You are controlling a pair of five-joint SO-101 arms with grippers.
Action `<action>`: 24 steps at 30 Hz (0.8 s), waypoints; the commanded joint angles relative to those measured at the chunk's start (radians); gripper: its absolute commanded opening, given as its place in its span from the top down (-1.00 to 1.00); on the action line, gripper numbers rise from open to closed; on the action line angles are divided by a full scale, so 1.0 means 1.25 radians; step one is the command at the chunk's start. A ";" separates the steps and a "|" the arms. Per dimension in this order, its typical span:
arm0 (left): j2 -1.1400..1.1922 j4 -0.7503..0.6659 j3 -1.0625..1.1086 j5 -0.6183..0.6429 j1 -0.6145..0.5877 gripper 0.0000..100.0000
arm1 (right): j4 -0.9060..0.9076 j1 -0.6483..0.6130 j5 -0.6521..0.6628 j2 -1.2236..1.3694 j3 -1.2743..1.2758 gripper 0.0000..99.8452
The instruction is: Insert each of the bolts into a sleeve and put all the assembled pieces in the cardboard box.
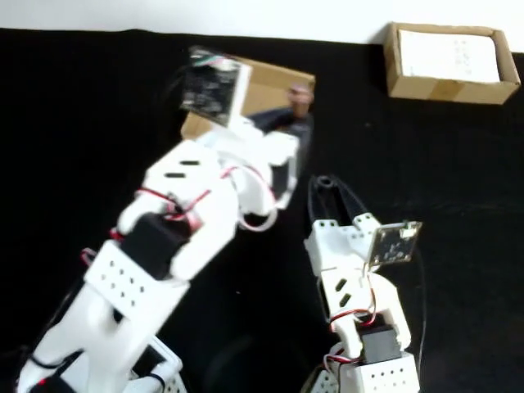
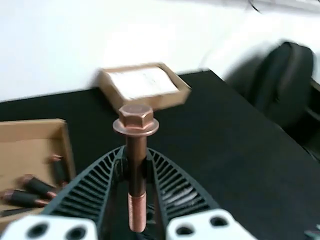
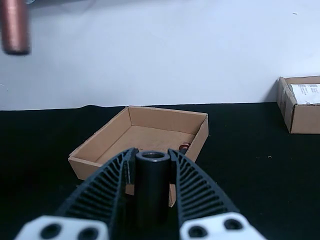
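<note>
One copper bolt (image 2: 135, 122) is clamped upright in the left gripper (image 2: 135, 156), and one black sleeve (image 3: 151, 190) is held upright in the right gripper (image 3: 151, 154). Two boxes are seen. The cardboard box (image 3: 112, 135), just beyond the right gripper, holds three assembled pieces (image 2: 35, 188). A second box (image 3: 299, 119), farther off, holds white paper (image 3: 307, 92).

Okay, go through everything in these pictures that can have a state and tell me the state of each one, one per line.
Left gripper: shut on the bolt.
Bolt: held upright, head up, not yet in a sleeve.
Right gripper: shut on the sleeve.
Sleeve: held upright, bore open and empty.
Cardboard box: open, assembled pieces lying inside.
Second box: open, white sheet inside.
</note>
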 commanded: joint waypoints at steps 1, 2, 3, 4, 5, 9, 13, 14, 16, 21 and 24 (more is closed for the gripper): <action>0.029 0.004 -0.051 0.004 0.030 0.98 | -0.020 -0.008 -0.004 -0.001 0.110 0.99; 0.044 0.001 -0.052 0.004 0.030 0.98 | -0.020 -0.008 -0.004 -0.002 0.110 0.99; 0.060 -0.010 -0.052 0.004 0.030 0.98 | -0.020 -0.008 -0.004 -0.002 0.110 0.99; 0.074 -0.020 -0.055 0.002 0.030 0.98 | -0.020 -0.008 -0.004 -0.002 0.110 0.99; 0.087 -0.028 -0.056 0.002 0.030 0.98 | -0.020 -0.008 -0.004 -0.002 0.110 0.99; 0.123 -0.059 -0.055 0.002 0.030 0.98 | -0.020 -0.008 -0.004 -0.002 0.110 0.99; 0.180 -0.088 -0.055 0.002 0.030 0.98 | -0.020 -0.008 -0.004 -0.002 0.110 0.99; 0.191 -0.093 -0.055 0.002 0.030 0.98 | -0.020 -0.008 -0.004 -0.002 0.110 0.99; 0.211 -0.104 -0.055 0.002 0.030 0.98 | -0.020 -0.007 -0.004 -0.002 0.110 0.99; 0.250 -0.120 -0.050 0.006 0.030 0.98 | -0.020 -0.004 -0.004 -0.003 0.110 0.99; 0.269 -0.122 -0.053 0.006 0.030 0.98 | -0.020 -0.004 -0.004 -0.002 0.110 0.99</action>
